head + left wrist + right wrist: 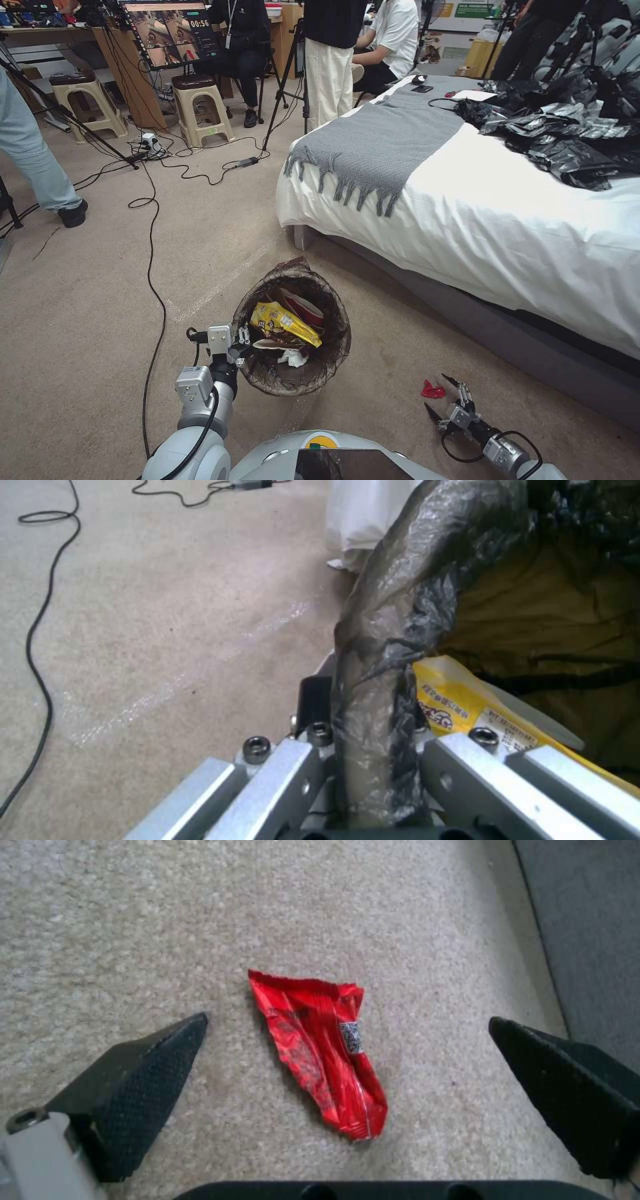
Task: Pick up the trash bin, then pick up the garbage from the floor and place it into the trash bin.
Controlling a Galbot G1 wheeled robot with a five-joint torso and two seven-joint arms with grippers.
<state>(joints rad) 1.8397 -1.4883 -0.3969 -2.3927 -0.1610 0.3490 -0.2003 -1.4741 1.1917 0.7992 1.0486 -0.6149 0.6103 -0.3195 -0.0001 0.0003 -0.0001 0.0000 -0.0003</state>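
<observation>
The left pincer is clamped on the near-left rim of the trash bin, gripping the dark liner bag folded over that rim; the left wrist view shows the liner-wrapped rim pinched between the metal fingers. The bin sits over the carpet, near the foot of the bed. Inside it lie a yellow snack wrapper, a red-and-white paper cup and white tissue. Further right, a red wrapper lies flat on the carpet beside the bed base. The right pincer is down at the carpet just beside it, fingers spread wide apart, with the wrapper between them and untouched.
</observation>
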